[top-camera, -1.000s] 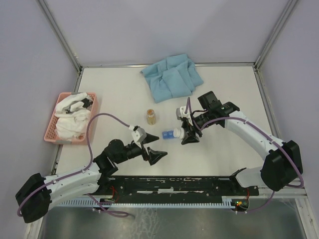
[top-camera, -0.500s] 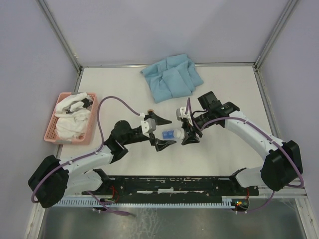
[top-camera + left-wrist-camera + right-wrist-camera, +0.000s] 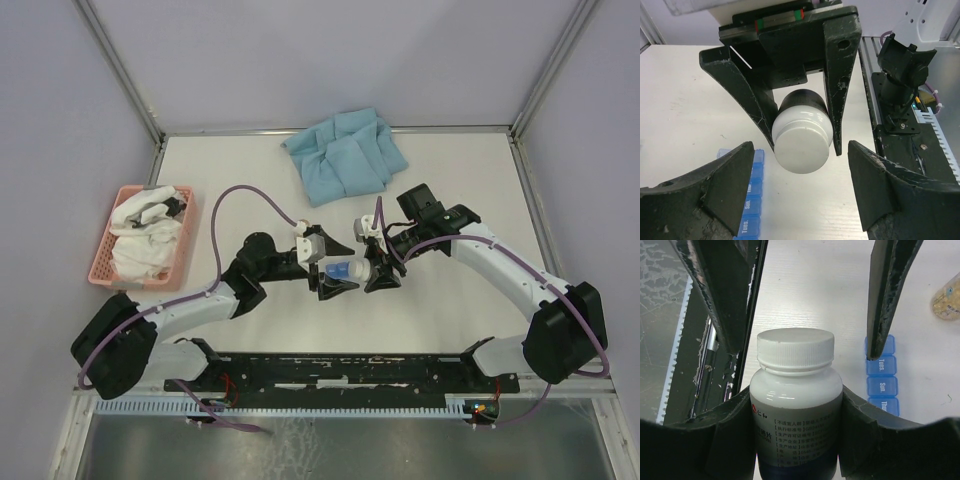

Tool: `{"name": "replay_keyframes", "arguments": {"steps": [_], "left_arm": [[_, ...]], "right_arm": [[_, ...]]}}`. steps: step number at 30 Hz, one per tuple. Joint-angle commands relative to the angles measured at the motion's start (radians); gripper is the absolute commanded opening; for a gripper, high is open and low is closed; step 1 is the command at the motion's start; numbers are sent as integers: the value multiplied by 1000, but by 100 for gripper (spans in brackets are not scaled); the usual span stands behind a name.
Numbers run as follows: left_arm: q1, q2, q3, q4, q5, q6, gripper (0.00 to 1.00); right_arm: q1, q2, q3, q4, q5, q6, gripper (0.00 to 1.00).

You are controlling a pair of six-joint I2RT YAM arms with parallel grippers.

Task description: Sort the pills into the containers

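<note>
My right gripper is shut on a white pill bottle with a dark-blue lower label and holds it sideways above the table. In the right wrist view the bottle sits between my right gripper's pads, white screw cap on. My left gripper is open, with its fingers either side of the cap and apart from it. The blue pill-organiser strip lies on the table below, lids shut with day labels; it also shows in the right wrist view. No loose pills show.
A small amber vial with yellowish contents stands beyond the organiser. A folded light-blue cloth lies at the back. A pink basket with white cloths sits at the left edge. The black rail runs along the near edge.
My left arm has swung right and forward, bringing its open fingers around the bottle's cap. My right gripper has held the bottle still.
</note>
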Motion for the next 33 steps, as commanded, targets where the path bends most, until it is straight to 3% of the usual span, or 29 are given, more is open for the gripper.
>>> {"name": "replay_keyframes", "arguments": {"steps": [1,6,25,33], "left_arm": [[6,19,46,39,15,-1,80],[6,25,49,44,10,-25,74],[6,-12,26,53,-35,-64,67],[6,-9,25,48,-34,-78,51]], "right_arm": [[3,-13,45,3,-40,-18,1],[3,-13,44,3,-43,-18,1],[2,-5,44,2,-42,-20,1],[3,-6,43,0,-42,-20,1]]}}
